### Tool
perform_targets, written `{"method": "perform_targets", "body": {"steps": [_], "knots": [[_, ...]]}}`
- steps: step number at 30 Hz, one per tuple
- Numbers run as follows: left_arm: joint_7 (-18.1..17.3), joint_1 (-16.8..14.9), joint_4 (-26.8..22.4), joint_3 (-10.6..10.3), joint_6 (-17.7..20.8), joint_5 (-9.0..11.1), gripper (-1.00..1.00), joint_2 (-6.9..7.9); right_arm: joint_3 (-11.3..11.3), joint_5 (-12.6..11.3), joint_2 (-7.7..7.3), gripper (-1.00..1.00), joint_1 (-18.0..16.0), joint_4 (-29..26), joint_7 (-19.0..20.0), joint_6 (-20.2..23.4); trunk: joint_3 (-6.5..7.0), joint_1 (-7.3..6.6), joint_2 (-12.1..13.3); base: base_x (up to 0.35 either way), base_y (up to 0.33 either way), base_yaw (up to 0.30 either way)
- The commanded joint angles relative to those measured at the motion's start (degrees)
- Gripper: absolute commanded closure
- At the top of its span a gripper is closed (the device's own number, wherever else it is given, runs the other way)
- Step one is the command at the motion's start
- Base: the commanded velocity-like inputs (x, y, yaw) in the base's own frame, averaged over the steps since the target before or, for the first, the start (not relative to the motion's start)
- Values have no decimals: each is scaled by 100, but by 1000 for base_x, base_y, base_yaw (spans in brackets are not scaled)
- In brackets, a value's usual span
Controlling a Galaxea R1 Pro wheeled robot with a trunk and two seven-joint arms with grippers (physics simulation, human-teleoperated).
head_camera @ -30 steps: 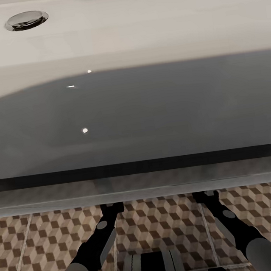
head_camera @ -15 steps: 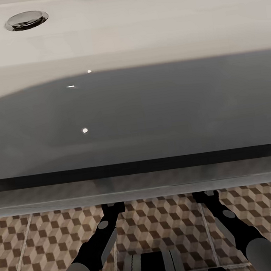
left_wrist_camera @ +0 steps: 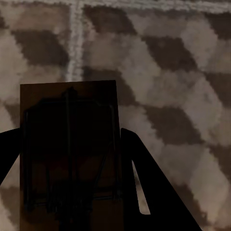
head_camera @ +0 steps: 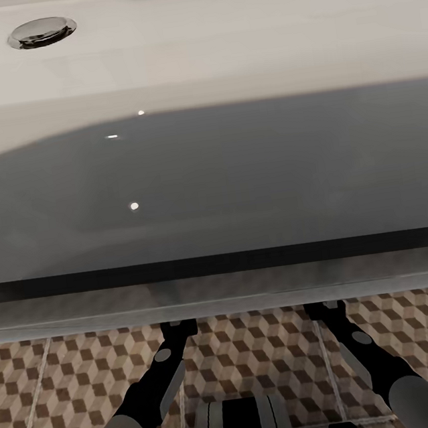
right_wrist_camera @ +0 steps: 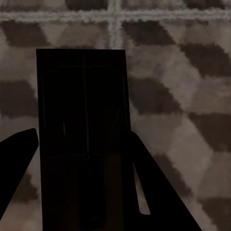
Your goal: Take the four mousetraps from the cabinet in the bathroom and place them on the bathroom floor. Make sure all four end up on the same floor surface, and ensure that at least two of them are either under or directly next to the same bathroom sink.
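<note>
Left claw (left_wrist_camera: 67,159): black fingers clamped on flat brown wooden mousetrap with dark wire parts (left_wrist_camera: 67,144), held above cube-patterned brown-beige tiled bathroom floor (left_wrist_camera: 183,72).
Right claw (right_wrist_camera: 82,163): clamped on second dark wooden mousetrap (right_wrist_camera: 82,125), above same floor.
White glossy sink (head_camera: 219,44): head view, 12 o'clock.

A wide white basin (head_camera: 219,44) with a chrome drain (head_camera: 41,31) at upper left spans the frame's top, its front shadowed grey. Below, both dark arms reach over the cube-patterned bathroom floor (head_camera: 55,390).
</note>
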Motion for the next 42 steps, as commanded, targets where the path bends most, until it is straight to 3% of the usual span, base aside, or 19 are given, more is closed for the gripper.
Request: {"method": "perform_targets", "body": {"steps": [1,42], "knots": [[14,0,0,-1,5,-20,100,0,0,0,0,100,1,0,-2,0,0,0,0,0,0,0],[14,-2,159,8,6,-23,100,9,0,-61,2,100,1,52,-31,17,0,0,0,0,0,0]]}}
